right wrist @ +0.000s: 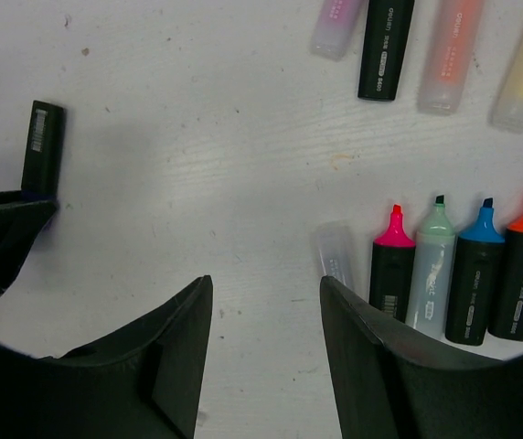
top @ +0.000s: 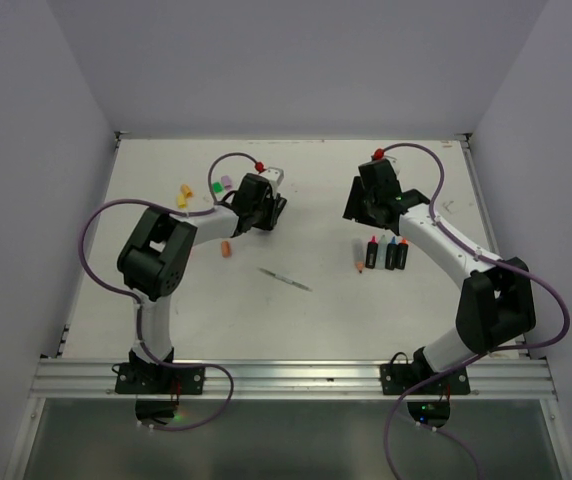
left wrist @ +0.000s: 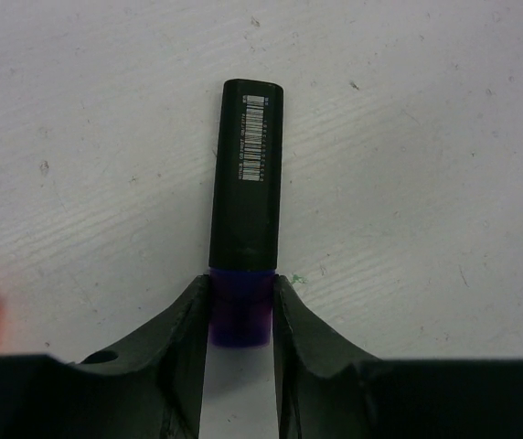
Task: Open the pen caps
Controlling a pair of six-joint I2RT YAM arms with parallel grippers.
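Observation:
A black highlighter barrel lies on the white table with its purple pen cap toward me. My left gripper is shut on that cap, one finger pressed on each side. The right wrist view shows the same barrel far left. My right gripper hangs open over bare table, holding nothing. Loose caps lie at the back left: yellow, green, pale purple. An orange cap lies nearer.
Several uncapped highlighters stand in a row right of my right gripper, with pink, green, blue and orange tips. More pens lie beyond them. A thin silvery stick lies mid-table.

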